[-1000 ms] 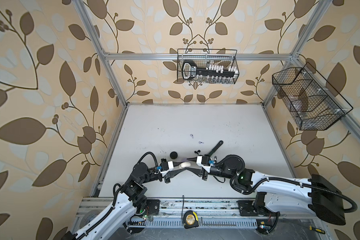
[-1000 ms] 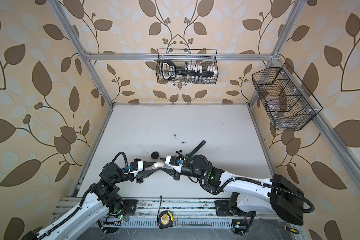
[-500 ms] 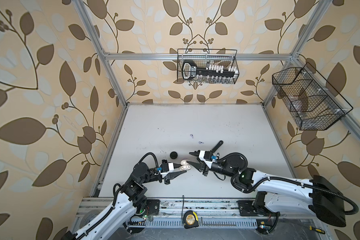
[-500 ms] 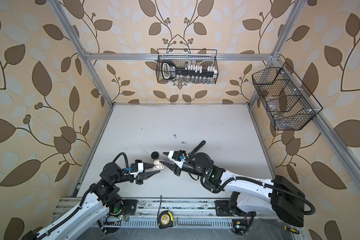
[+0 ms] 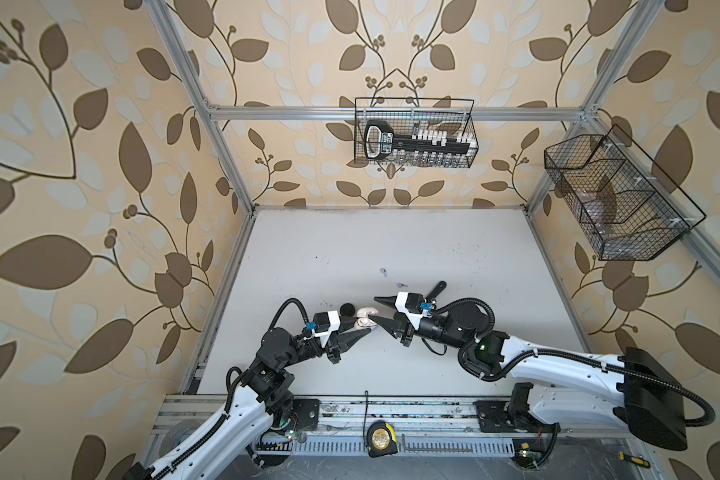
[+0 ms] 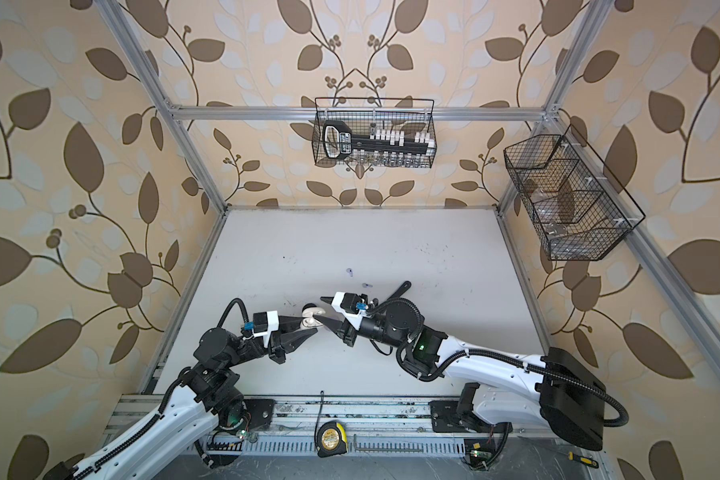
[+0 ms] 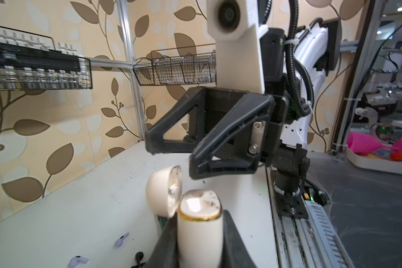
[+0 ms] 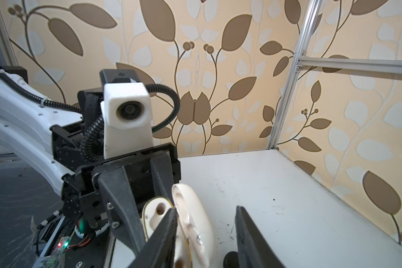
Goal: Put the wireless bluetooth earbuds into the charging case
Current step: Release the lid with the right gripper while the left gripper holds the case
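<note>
**Case held open, no earbud picked up yet**

The left gripper [image 5: 357,328] is clamped tight on the body of the cream charging case [image 7: 200,228]. It holds the case clear of the worktop [image 5: 391,241], over the front half and left of centre. The lid [image 7: 163,197] is swung open to one side, and the wells that show look empty.

The right gripper [image 8: 207,222] faces the case with jaws partly open and holds nothing. In the right wrist view one finger [image 8: 165,232] sits at the gap between lid and body; the other stands clear beyond the lid. Whether the near finger touches the lid cannot be told.

Two lilac earbuds [image 5: 383,272] lie loose near the middle of the worktop, well apart from the case and on its back-edge side. A dark wrench-shaped tool [image 5: 436,288] lies beside the right arm.

Judgement: the opening step looks done, and fetching comes next. The right gripper would need to back off the lid, reach an earbud and pinch its small body narrowly. The stem must be turned to suit a well while the left gripper keeps the case steady.
</note>
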{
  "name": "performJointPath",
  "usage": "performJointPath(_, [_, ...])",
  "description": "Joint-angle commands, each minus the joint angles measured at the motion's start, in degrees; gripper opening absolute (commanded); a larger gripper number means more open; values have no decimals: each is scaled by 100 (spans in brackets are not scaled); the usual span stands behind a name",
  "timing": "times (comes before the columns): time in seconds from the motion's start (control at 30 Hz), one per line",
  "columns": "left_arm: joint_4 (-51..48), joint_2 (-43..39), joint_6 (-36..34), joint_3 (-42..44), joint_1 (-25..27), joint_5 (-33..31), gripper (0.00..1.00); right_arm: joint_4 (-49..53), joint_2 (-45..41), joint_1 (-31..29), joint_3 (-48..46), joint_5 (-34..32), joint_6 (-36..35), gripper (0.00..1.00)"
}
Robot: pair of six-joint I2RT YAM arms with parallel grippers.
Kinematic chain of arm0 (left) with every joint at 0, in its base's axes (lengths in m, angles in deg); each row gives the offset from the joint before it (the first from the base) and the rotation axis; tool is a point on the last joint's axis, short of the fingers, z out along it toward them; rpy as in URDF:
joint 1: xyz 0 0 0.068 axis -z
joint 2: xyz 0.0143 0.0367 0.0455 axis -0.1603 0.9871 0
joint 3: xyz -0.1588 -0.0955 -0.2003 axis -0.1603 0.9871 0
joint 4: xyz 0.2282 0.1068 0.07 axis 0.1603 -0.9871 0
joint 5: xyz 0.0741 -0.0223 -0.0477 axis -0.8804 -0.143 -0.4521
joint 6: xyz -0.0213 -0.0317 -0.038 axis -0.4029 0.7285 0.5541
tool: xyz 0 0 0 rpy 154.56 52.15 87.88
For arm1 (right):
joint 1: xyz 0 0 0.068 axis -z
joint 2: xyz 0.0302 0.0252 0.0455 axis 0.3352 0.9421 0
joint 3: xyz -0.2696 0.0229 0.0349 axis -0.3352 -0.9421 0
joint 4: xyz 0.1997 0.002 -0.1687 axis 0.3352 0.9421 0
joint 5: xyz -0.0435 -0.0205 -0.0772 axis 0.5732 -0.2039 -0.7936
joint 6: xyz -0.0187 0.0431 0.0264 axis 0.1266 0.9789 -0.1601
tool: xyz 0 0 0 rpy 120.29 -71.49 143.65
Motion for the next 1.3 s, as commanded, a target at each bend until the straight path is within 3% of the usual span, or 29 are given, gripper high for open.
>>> performJointPath(0.0, [727, -65, 912, -195, 48, -494, 0, 68, -86, -37, 292, -199, 350, 45])
performJointPath(0.17, [686, -60, 1715, -348, 44, -1006, 0, 343, -250, -37, 501, -311, 638, 47])
performJointPath(0.27, [335, -127, 2525, -563, 45, -1671, 0, 503, -398, -37, 584, -587, 775, 48])
performJointPath(0.43, [-1660, 24, 3484, -1680, 43, -2535, 0, 1511, -866, 52, 952, -1522, 1199, 50])
performJointPath(0.6, [-1877, 330, 3955, -1915, 46, -2549, 0, 2624, -1156, 466, 869, -2683, 2236, 53])
performJointPath(0.7, [-1999, 377, 4051, -2044, 45, -2376, 0, 3373, -1406, 751, 630, -3077, 3192, 52])
performJointPath(0.8, [-2117, 314, 4052, -2102, 43, -2177, 0, 4100, -1882, 746, 7, -3900, 4258, 55])
performJointPath(0.93, [-2368, 44, 4103, -2079, 47, -2287, 0, 4677, -2657, 724, -1129, -3988, 5549, 56])
performJointPath(1.1, [-2498, -245, 3879, -2053, 43, -2170, 0, 5525, -3014, 710, -1402, -3789, 5944, 58])
performJointPath(1.27, [-1709, -919, 2488, -1181, 44, -1910, 0, 6550, -2436, 773, -1000, -3518, 5916, 59])
